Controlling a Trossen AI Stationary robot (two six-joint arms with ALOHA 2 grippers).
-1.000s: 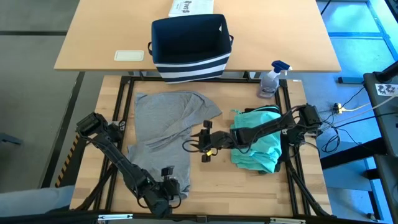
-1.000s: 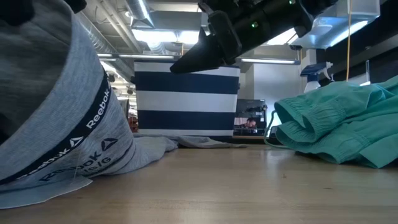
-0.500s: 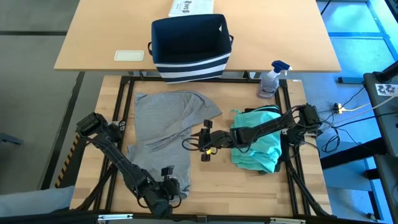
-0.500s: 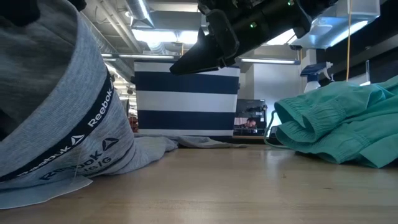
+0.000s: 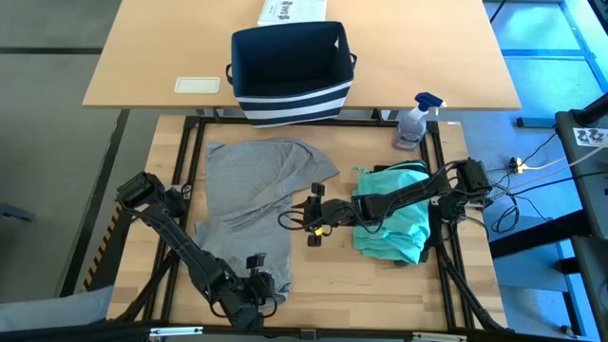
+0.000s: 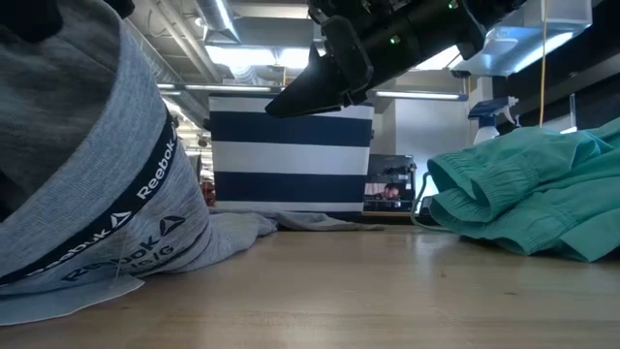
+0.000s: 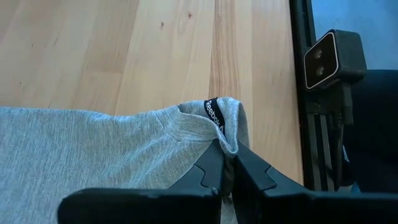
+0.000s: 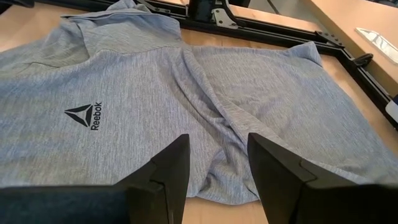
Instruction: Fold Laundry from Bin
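Your grey T-shirt [image 5: 249, 204] lies spread on the table just in front of the bin [image 5: 291, 59], crumpled through the middle, not folded yet. Nothing has changed over the last second: shirt, arms and jaws all sit where they were. I read that as a hold, with the fold stalled at the grab-and-flatten step.

Left gripper [image 5: 255, 285] is at the shirt's corner farthest from the bin, clenched on the neckband. The left wrist view shows it plainly: both fingers [image 7: 208, 171] pinch the collar edge by the Reebok tape, cloth bunched between them.

Right gripper [image 5: 306, 219] hangs just off the shirt's edge, in the gap between the shirt and the teal piece [image 5: 391, 220]. Its jaws stand apart with nothing between them. The teal heap sits to one side of the bin's front and mostly under the right arm; it is untouched.

View differences:
- High view gives you the layout, but not the left grip.
- Left wrist view alone confirms the collar pinch.
- Right wrist view shows the chest logo [image 8: 84, 115] face up and a long ridge of folds running across the shirt.
- Low view shows the collar end lifted off the table and the right gripper clear above the wood. No other view tells you either height.

Spray bottle [image 5: 414, 120] stands beside the bin, well clear.
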